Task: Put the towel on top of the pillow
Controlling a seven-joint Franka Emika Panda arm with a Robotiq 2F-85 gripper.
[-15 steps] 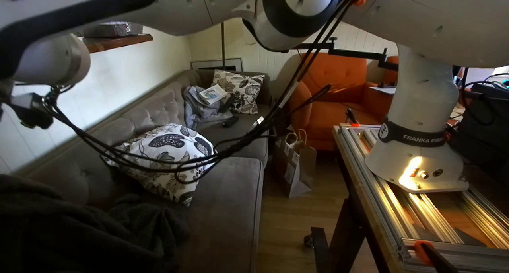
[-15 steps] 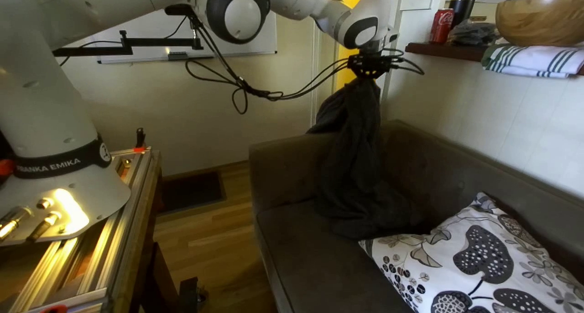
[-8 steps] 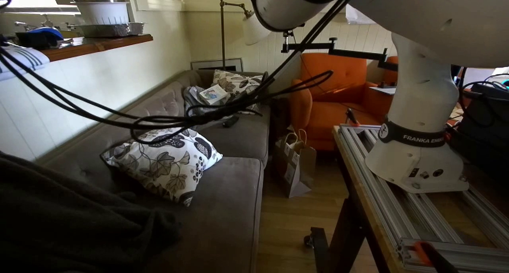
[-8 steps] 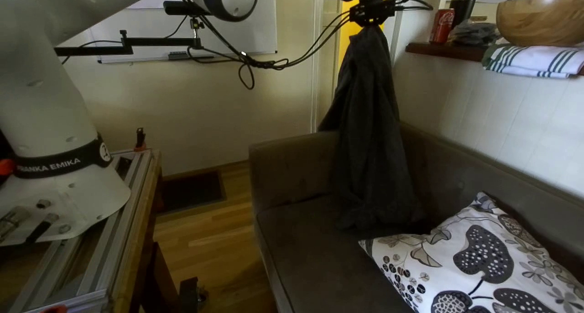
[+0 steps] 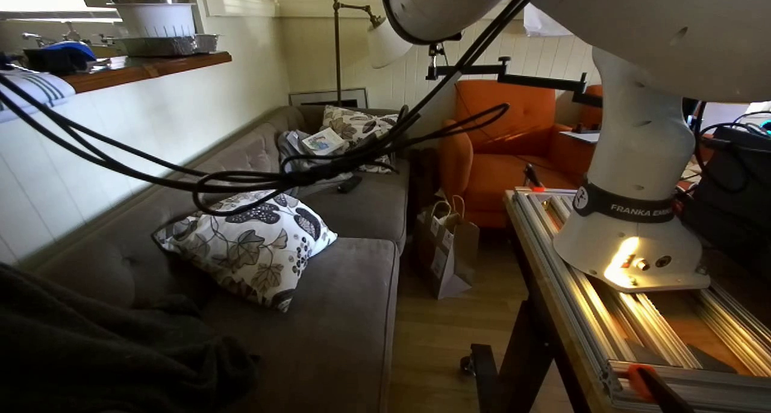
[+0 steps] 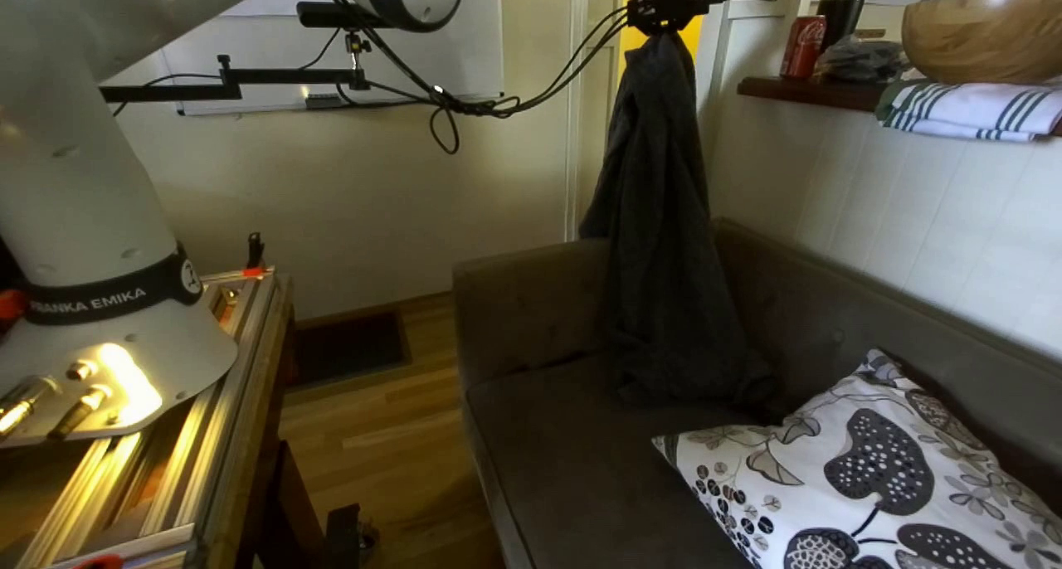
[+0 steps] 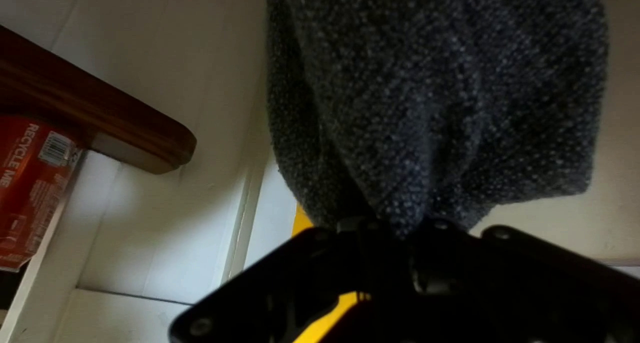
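From lower middle to lower right in an exterior view runs a gray-brown sofa point(image 6: 572, 486); right of center, the dark towel point(image 6: 664, 221) hangs over it, long axis near vertical. The patterned pillow point(image 6: 879, 486) lies to the lower right of the gripper point(image 6: 661, 31), likely the way to carry. Up close, the wrist view shows the towel's bunched top clamped in the gripper and a red can point(image 7: 35, 183) with small print, but no pillow.

The towel point(image 7: 435, 98) looks rough, matt cloth, the pillow point(image 6: 863, 478) smooth cloth, the shelf point(image 7: 107, 110) glossy wood.
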